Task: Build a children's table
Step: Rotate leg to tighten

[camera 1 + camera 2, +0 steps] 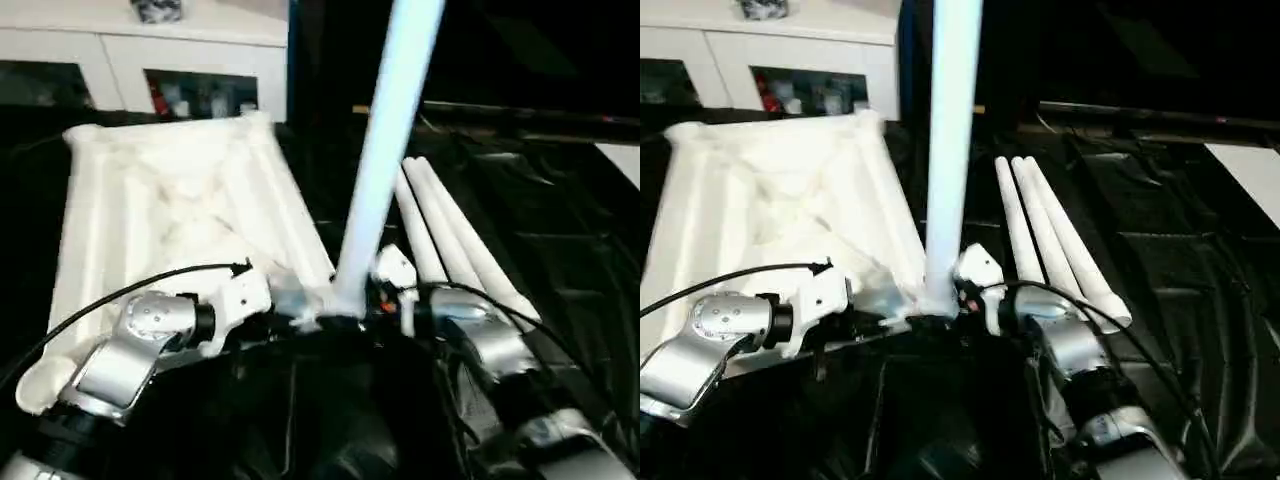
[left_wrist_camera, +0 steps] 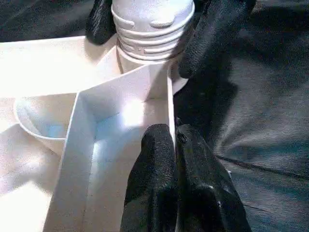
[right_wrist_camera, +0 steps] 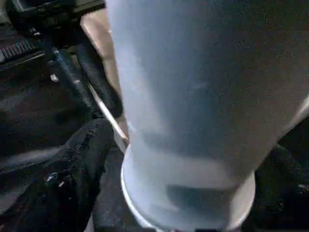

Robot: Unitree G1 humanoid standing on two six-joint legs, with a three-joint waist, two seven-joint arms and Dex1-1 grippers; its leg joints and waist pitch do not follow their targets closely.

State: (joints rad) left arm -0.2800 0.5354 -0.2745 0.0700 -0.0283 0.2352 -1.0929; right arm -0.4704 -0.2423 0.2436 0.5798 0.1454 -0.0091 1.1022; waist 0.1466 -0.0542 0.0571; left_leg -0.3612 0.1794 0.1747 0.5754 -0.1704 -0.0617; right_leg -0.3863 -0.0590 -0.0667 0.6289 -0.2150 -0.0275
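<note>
Your tabletop [image 1: 770, 200] lies ribs-up on the black desk [image 1: 1180, 250] at left of frame. One leg [image 1: 950, 150] stands in its near corner socket; three legs [image 1: 1050, 235] lie at right. Left fingers [image 2: 169, 188] clench the rim; right fingers [image 3: 72, 183] straddle the upright leg, spread.

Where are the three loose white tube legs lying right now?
The three white tapered tube legs lie side by side on the black-draped surface, right of the upright leg and above the right gripper.
</note>
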